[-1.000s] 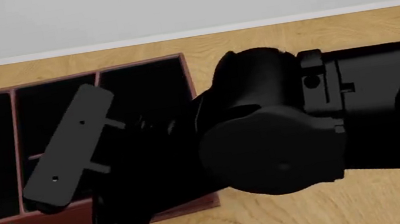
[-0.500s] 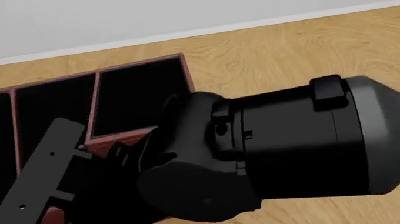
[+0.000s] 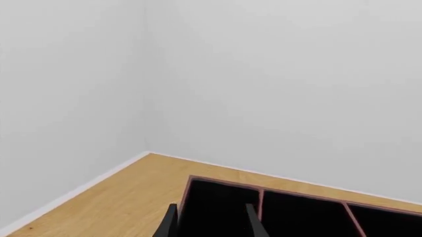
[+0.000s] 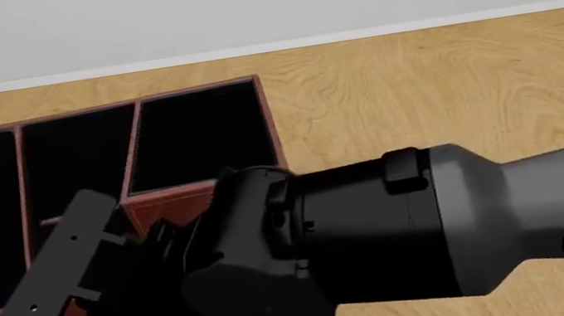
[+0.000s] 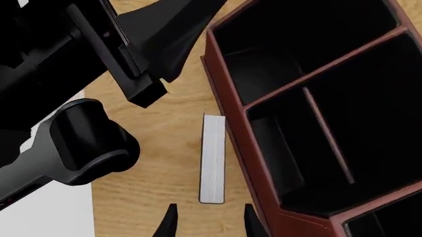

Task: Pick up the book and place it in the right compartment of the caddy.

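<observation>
We noted the right gripper (image 5: 206,222) hung spread over the book (image 5: 212,159), lower left, beside the caddy (image 5: 228,126). Left gripper (image 3: 209,222): also apart. Advice: straddle the white edge squarely before closing.

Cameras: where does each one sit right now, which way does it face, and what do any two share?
Front view: fixed, above and behind the arms, facing forward and down; the right arm hides much of the caddy.
Left wrist view: raised, facing the wall; left gripper fingertips, caddy below.
Right wrist view: looking down at the book on edge beside the caddy; right gripper open.
All three show the caddy.
</observation>
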